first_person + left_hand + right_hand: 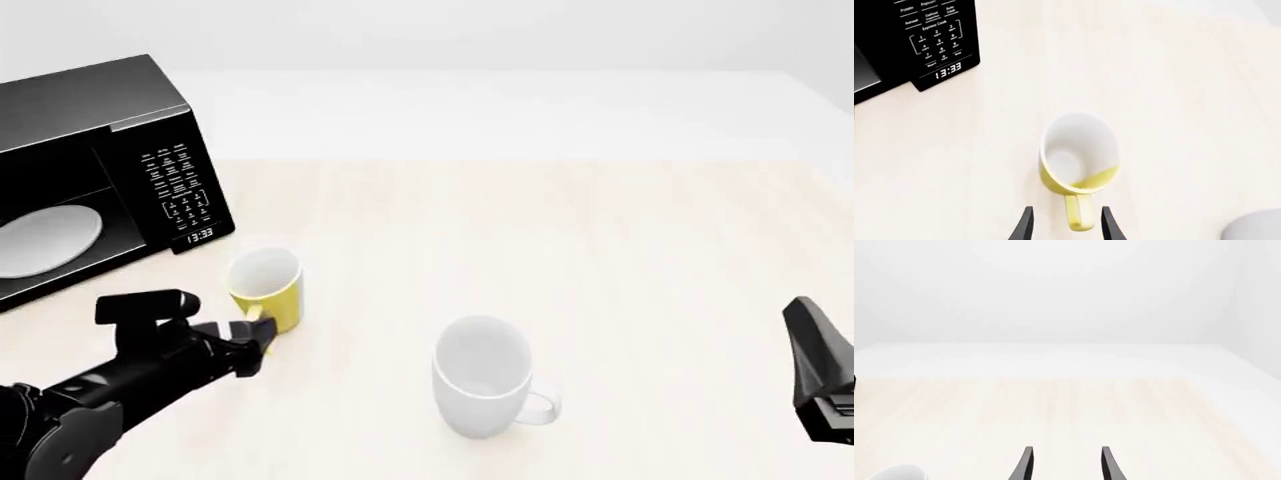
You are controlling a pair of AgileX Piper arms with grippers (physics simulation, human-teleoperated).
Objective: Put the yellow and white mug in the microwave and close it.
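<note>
Left gripper [1066, 225] is held open astride the yellow and white mug [1077, 155] handle for a handle grasp; right gripper [1066, 465] is parked open, empty.

The pale, light-wood-grain counter [627, 260] filled most of the front view, its faint lengthwise grain running away from the camera. At its far edge the wood finish gave way to a plain white band [534, 110] that spanned the full width. Beyond that rose a featureless off-white backdrop [1054, 290], with no seam, window or furniture to be made out. Light was even and diffuse, bright all over, leaving only soft, weak shadows on the counter surface.
</note>
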